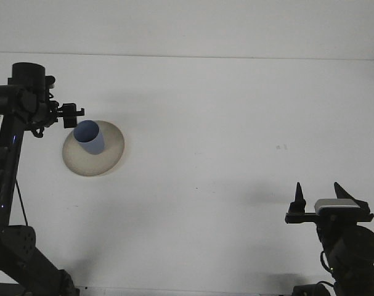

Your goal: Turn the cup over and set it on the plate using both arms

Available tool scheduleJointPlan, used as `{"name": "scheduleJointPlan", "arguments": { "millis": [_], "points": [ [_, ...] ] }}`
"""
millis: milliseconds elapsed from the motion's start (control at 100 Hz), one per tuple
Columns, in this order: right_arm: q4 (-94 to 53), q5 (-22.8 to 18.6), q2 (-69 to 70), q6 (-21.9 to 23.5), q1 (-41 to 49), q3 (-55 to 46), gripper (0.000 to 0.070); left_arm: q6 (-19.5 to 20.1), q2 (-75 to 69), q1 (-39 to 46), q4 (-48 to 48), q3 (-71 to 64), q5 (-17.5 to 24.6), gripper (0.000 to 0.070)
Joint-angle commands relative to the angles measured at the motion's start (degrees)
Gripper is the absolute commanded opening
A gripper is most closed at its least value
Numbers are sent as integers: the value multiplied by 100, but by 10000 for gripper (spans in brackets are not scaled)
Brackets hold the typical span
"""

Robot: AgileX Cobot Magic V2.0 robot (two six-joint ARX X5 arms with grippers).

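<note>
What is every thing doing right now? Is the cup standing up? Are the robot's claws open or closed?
Cup: blue, standing on the plate with its open end up, leaning a little, nothing holding it.
Plate: flat on the table, holding the cup.
Left claw: just up and left of the cup, not touching it; open or closed is hard to tell.
Right claw: open, empty, far from the plate.
Table: white.
</note>
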Motion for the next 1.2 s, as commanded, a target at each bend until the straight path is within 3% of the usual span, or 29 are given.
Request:
{"name": "scheduleJointPlan", "arguments": {
  "millis": [0, 300, 890, 1190],
  "points": [
    [50, 24, 2, -2, 2, 11, 602, -77, -144, -59, 63, 81, 20, 388],
    [52, 24, 2, -2, 2, 11, 602, -79, -1679, -350, 1156, -1482, 20, 388],
    [50, 24, 2, -2, 2, 11, 601, -70, -5622, -822, 4920, -6752, 17, 388],
    [50, 20, 2, -2, 2, 11, 602, 31, -6627, -844, 5421, -7661, 17, 387]
  ]
}}
